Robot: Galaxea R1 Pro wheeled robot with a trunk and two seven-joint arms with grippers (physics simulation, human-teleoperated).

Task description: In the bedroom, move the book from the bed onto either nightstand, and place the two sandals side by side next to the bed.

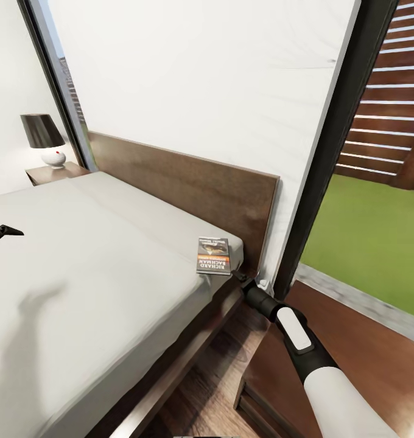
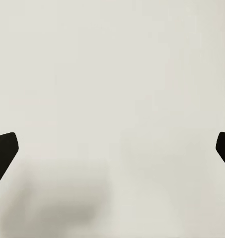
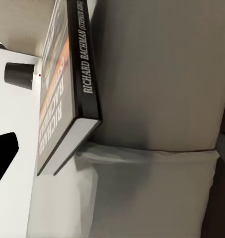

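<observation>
Right gripper [image 1: 236, 274] (jaws hidden) is beside book [image 1: 214, 255] at mattress corner.

book [image 3: 67, 94] lying at mattress [image 3: 157, 79] edge, spine reading RICHARD BACHMAN

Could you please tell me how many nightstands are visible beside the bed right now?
2: one nightstand at the bed's far side, carrying a lamp; the other nightstand on the near side, under the right arm. Neither is fully visible.
</observation>
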